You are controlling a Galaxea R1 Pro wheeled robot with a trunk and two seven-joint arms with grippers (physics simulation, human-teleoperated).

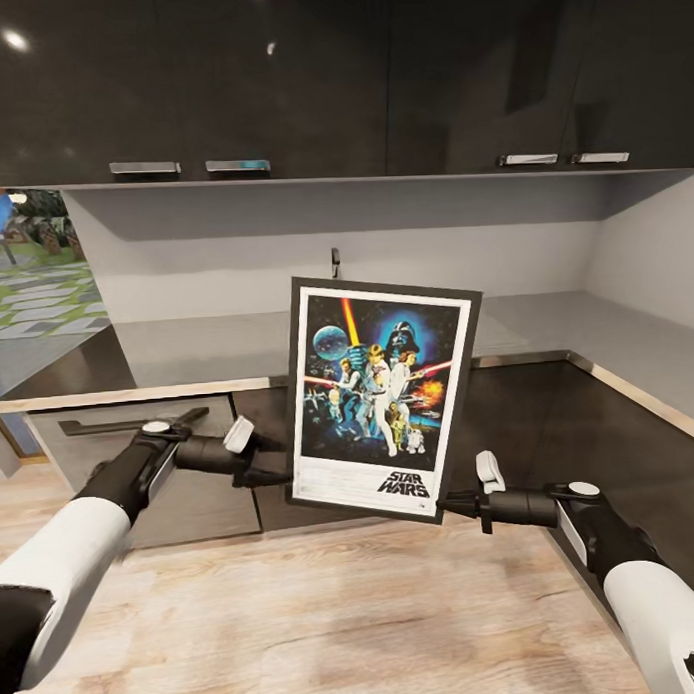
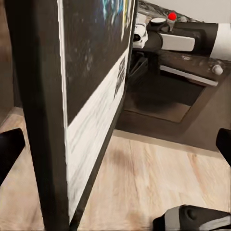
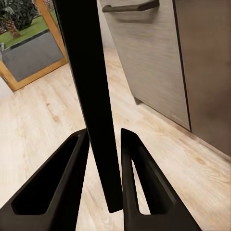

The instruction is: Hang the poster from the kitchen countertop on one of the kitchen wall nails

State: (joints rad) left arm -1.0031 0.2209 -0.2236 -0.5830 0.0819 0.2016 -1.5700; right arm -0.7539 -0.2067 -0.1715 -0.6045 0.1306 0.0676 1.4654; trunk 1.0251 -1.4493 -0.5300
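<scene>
Right wrist view: right gripper (image 3: 103, 144) has its two dark fingers (image 3: 55, 187) clamped on the poster's (image 3: 91, 96) thin black edge, slab seen end-on running straight out between them. Head view puts that grip at the poster's (image 1: 381, 396) lower right corner, right gripper (image 1: 455, 503) reaching in from the side. Left gripper (image 1: 274, 477) meets the lower left edge; fingers are open wide, not shut on the frame: in the left wrist view the frame (image 2: 72, 120) looms close while the dark finger tips (image 2: 9, 151) show apart at the edges. Poster is held upright in the air in front of the kitchen counter (image 1: 197, 342), long axis vertical, slightly tilted, face to the camera, clear of the counter top. A small dark nail-like peg (image 1: 335, 259) sits on the grey wall (image 1: 184, 263) above and behind the poster's top edge, so the coming move likely is up and forward. Both arms equally near. Left wrist view alone shows the right arm (image 2: 187, 38) past the poster; right wrist view shows wood floor (image 3: 43, 120) and a cabinet handle (image 3: 130, 6).
</scene>
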